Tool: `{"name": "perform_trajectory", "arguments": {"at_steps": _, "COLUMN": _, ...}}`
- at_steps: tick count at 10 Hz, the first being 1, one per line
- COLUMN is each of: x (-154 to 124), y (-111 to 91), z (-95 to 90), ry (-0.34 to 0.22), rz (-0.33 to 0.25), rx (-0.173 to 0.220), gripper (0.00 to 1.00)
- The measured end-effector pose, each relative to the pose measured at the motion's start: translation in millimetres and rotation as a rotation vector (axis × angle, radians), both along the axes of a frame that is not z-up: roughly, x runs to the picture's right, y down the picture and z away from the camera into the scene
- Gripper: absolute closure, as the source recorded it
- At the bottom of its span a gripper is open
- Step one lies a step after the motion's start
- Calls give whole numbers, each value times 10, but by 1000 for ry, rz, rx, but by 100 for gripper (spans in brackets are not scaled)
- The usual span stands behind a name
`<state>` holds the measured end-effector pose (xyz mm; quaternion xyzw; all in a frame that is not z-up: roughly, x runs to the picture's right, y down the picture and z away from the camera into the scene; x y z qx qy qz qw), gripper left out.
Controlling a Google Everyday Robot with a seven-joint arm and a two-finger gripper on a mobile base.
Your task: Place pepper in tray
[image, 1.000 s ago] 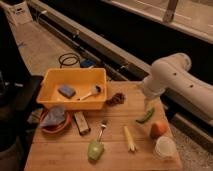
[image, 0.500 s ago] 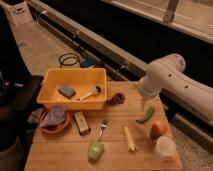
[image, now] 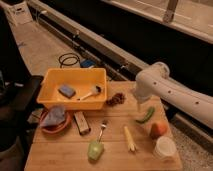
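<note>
The pepper (image: 146, 115), slim, curved and dark green, lies on the wooden table right of centre. The white arm reaches in from the right. Its gripper (image: 138, 104) hangs just above and to the left of the pepper's upper end, open, with nothing held in it. The tray (image: 70, 104), a large yellow bin, stands at the table's back left, well left of the gripper. It holds a blue sponge (image: 66, 90) and a brush (image: 90, 93).
A brown clump (image: 116, 99) lies between tray and gripper. A red bowl with a blue cloth (image: 54, 120), a light tan bar (image: 81, 123) and a fork (image: 102, 131) sit in front of the tray. A pale green vegetable (image: 95, 149), corn (image: 129, 139), an orange (image: 158, 129) and a white cup (image: 164, 147) lie toward the front.
The arm has swung left and a little lower, bringing the gripper closer over the pepper. The pepper and the other objects have not moved.
</note>
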<state>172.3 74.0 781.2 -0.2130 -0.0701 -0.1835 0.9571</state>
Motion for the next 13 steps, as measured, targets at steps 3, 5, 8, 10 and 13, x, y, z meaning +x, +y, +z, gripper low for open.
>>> {"name": "perform_trajectory", "arguments": {"at_steps": 3, "x": 446, "y": 158, "z": 242, "ry": 50, "rz": 49, "rx": -54, "gripper": 26}}
{"name": "perform_trajectory", "arguments": {"at_steps": 5, "x": 612, "y": 219, "z": 254, "ry": 59, "rz": 86, "rx": -72, "gripper": 26}}
{"name": "perform_trajectory", "arguments": {"at_steps": 8, "x": 618, "y": 212, "z": 265, "ry": 59, "rz": 87, "rx": -71, "gripper": 26}}
{"name": "perform_trajectory", "arguments": {"at_steps": 10, "x": 673, "y": 224, "z": 375, "ry": 78, "rz": 94, "rx": -80, "gripper": 26}}
{"name": "perform_trajectory", "arguments": {"at_steps": 13, "x": 964, "y": 357, "z": 642, "ry": 132, "rz": 96, "rx": -104, "gripper": 26}}
